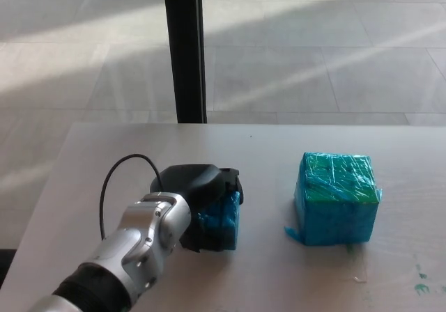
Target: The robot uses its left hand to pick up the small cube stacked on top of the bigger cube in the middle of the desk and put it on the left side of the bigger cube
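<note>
Left robot hand (pixel 198 197) clamped around small cube (pixel 221 221) on pale desk (pixel 265 270), tiled floor (pixel 313 47) beyond.

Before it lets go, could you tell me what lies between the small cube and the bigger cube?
Nothing: the head view shows bare desk between the small cube, held by the left hand, and the bigger cube.

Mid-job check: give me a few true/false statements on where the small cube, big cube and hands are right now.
1. The left hand is closed on the small cube. True.
2. The small cube sits on top of the big cube. False: it is down at desk level, left of the big cube.
3. The two cubes touch. False: a gap of bare desk separates them.
4. The right hand is not visible. True.
5. The big cube lies tipped over at the desk's left edge. False: it stands flat, right of centre.
</note>
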